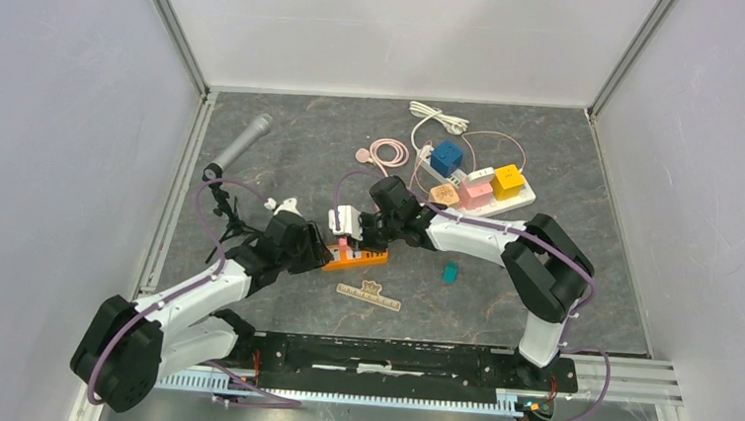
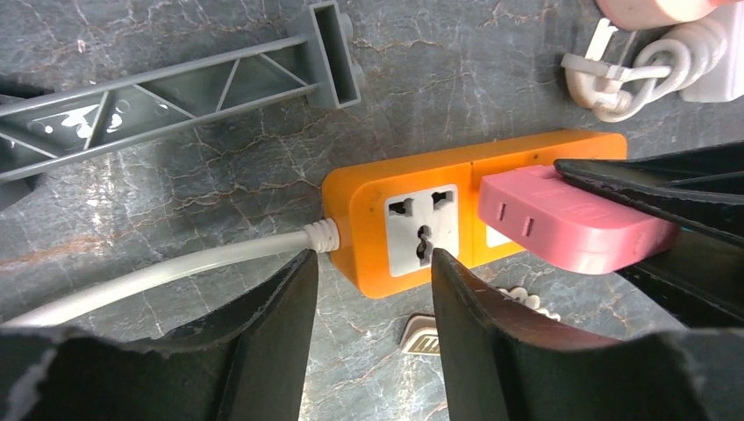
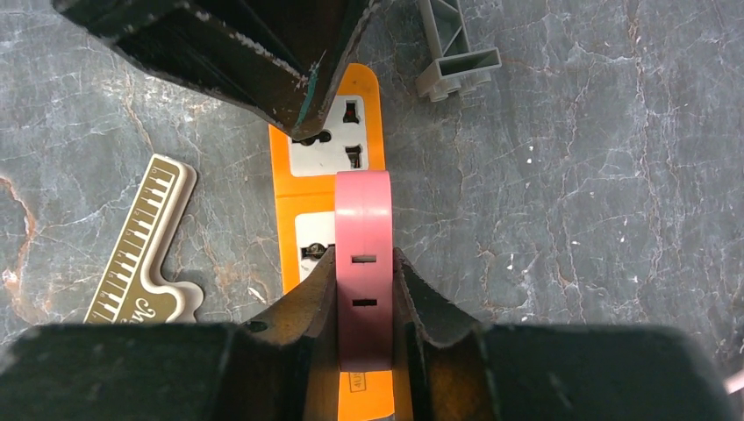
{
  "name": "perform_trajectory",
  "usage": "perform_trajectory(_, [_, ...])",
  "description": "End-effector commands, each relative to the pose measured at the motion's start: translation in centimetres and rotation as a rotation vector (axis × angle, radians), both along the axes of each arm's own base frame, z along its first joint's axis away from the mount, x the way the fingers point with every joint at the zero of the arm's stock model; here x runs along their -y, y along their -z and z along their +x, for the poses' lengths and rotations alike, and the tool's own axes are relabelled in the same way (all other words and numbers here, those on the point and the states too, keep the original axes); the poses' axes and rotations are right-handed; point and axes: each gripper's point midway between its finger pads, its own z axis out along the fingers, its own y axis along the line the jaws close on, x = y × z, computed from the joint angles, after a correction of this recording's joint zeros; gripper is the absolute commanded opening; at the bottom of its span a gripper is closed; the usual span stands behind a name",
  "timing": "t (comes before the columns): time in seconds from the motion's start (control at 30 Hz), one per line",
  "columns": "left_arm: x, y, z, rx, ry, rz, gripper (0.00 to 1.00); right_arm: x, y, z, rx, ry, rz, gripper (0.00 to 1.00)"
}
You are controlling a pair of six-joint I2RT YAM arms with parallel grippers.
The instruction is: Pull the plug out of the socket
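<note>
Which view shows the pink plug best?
Left wrist: the pink plug shows its broad side at the orange power strip. Right wrist gives only its narrow edge in the right gripper; top external, a tiny patch.

Pink plug (image 3: pixel 363 263), orng socket (image 2: pixel 518 153)

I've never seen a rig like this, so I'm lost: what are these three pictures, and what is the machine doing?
Two robot arms are bolted at the near edge of a table. The wide picture looks down from above; the other two come from a camera on each wrist. The right arm has its jaws clamped on a pink plug at an orange power strip. The left arm has its jaws open at the strip's cable end. Also lying there: a microphone, a ruler and a white power strip carrying coloured adapters.
</note>
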Motion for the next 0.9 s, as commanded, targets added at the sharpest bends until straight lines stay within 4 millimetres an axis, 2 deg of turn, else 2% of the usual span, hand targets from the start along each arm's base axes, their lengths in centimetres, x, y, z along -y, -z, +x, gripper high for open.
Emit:
perform_trajectory(0.0, [0.0,0.4,0.8,0.04,-0.005,0.038,0.56,-1.0,-3.0,-0.6,0.009,-0.011,0.088,0.0])
perform_trajectory(0.23, [-0.6,2.5,-0.1,-0.013,-0.026,0.091,0.51,-1.2,-3.7,-0.7,-0.02,0.029,0.119,0.0])
perform_trajectory(0.43, [-1.3,4.2,-0.8,-0.056,-0.045,0.137,0.47,-1.9,-6.2,-0.6,-0.012,0.046,0.201,0.0])
perform_trajectory(0.53, [-1.4,4.3,-1.0,-0.06,-0.046,0.146,0.46,-2.0,-7.0,0.0,0.005,0.08,0.216,0.0])
perform_trajectory(0.7, [-1.2,3.1,-0.6,-0.031,-0.039,0.135,0.46,-0.7,-8.5,2.3,0.085,0.219,0.221,0.0])
perform_trajectory(0.8, [-0.4,0.9,0.0,0.01,-0.01,0.104,0.47,0.5,-9.7,3.6,0.114,0.337,0.236,0.0])
perform_trajectory(0.87, [0.4,-1.5,0.7,0.063,0.014,0.068,0.5,1.6,-10.2,4.7,0.122,0.454,0.252,0.0])
